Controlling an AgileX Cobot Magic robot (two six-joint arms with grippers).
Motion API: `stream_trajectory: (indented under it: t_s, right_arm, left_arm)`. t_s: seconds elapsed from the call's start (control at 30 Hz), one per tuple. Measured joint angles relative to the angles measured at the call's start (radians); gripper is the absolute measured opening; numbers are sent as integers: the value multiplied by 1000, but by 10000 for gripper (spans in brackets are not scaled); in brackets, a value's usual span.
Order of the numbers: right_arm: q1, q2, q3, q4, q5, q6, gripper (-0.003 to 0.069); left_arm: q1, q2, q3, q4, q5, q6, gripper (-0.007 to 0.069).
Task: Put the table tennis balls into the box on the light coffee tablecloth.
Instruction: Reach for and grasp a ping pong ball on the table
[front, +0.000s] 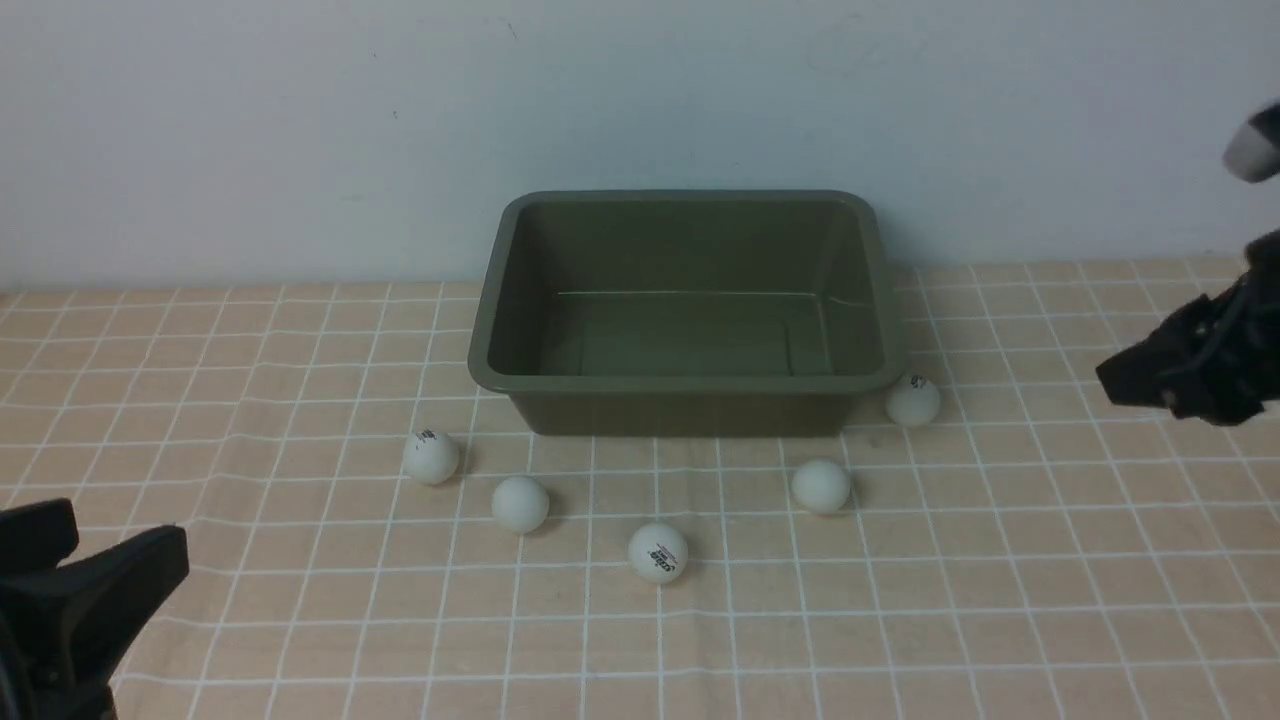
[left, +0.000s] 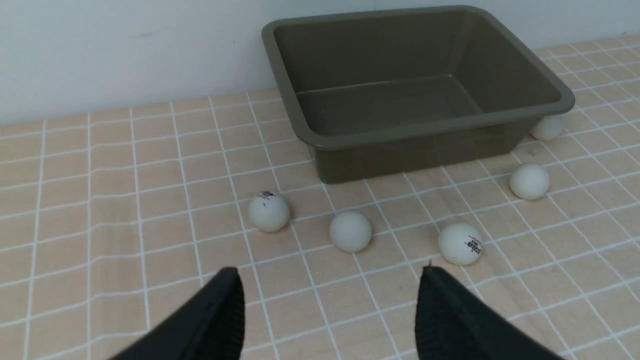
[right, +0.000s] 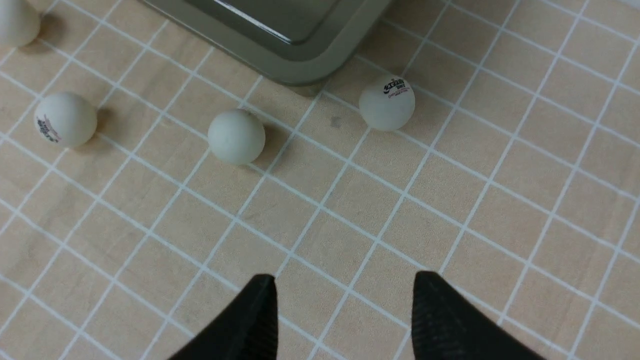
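The left gripper (left: 329, 274) hangs well above the light coffee tablecloth (front: 300, 620). Its two black fingers (left: 215, 320) are spread wide with only cloth between them, and it has hold of nothing. The right gripper (right: 346, 276) points down at the cloth, its fingers parted too and gripping nothing.

The box (front: 690, 385) stands on the cloth against the pale wall (front: 300, 120). It is ahead of the left gripper and off to its right, and to the left of the right gripper. Its near wall and rolled rim stand between every ball and the inside.

The table tennis balls (left: 350, 231) all lie on the cloth outside the box, in a loose arc along its near side. The leftmost ball (front: 431, 457), printed, is closest to the left gripper, ahead and to its right. Next come the plain ball (front: 520, 503) and then the logo ball (front: 658, 552), which is furthest out from the box. On toward the right gripper lie the second plain ball (front: 821, 486) and the corner ball (front: 913, 401), printed. The corner ball sits just beside the box's near right corner, and whether it touches I cannot tell. It is the one nearest the right gripper. A small dark speck (right: 336, 121) marks the cloth between those last two.

Counted: five balls, three printed and two plain as seen; one box; one cloth; two grippers.
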Motion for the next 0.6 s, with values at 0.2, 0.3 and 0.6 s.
stream_trajectory:
  t_s: [0.2,0.3,0.6]
  right_arm:
    - [0,148,-95,21,-62,10,433]
    - [0,226,-143,28,-70,-3,442]
    - [0,414,-200,68,-101,-433,443]
  left_arm:
    - [0,7,-5,0,-1,15,386]
    - [0,7,-5,0,0,15,386]
    - [0,7,-6,0,0,15,386]
